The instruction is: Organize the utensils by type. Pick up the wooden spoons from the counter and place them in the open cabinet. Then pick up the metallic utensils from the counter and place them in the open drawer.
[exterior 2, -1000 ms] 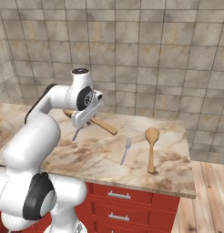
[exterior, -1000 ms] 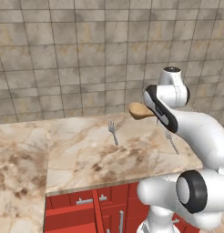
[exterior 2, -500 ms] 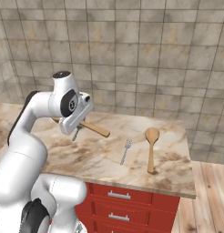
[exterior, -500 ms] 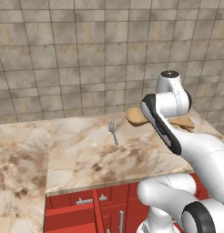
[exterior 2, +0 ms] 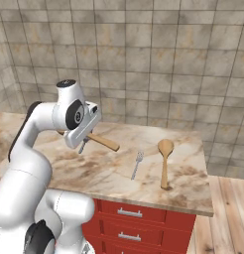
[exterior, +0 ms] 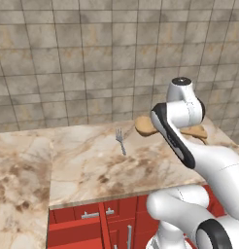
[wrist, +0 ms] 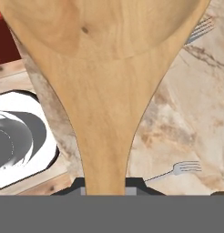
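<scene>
The tabletop [exterior 2: 94,173] is carrying what is not yet sorted: a second wooden spoon [exterior 2: 164,161] is lying toward 3 o'clock, with a fork [exterior 2: 137,164] just beside it at its 9 o'clock. The arm is holding the held wooden spoon [wrist: 102,91] lifted above the slab, probably for carrying it to the cabinet. The jaws [wrist: 104,189] are closing narrowly on its handle; it is light tan, with a broad oval bowl.

The held wooden spoon [wrist: 104,91] runs off the hand view's top, hiding much of the surface [wrist: 196,113] beneath.
</scene>
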